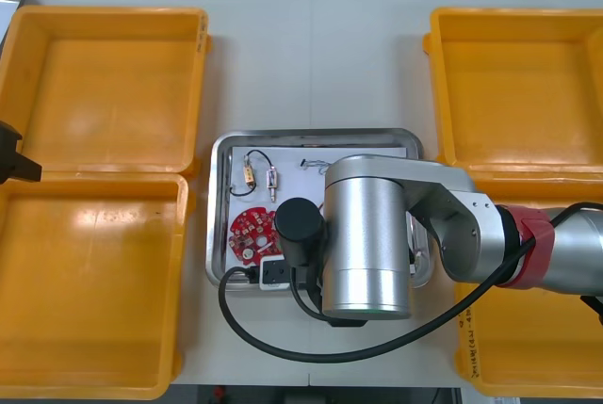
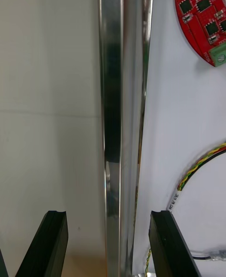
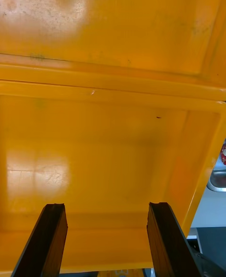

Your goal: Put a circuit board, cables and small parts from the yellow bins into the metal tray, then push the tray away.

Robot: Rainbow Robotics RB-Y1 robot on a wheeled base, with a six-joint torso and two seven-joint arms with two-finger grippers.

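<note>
Fingers (image 2: pixel 167 244) spread, your right gripper (image 2: pixel 109 218) straddles the metal tray (image 2: pixel 112 93) at its rim. Your left gripper (image 3: pixel 106 210) hangs spread over a yellow bin (image 3: pixel 94 150).

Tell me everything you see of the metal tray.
The metal tray is rectangular, with a shiny raised rim and a white inside. It lies on the table between the yellow bins, holding a red circuit board, cables and small metal parts. The right gripper's open jaws straddle one rim; the right arm hides part of it.
</note>
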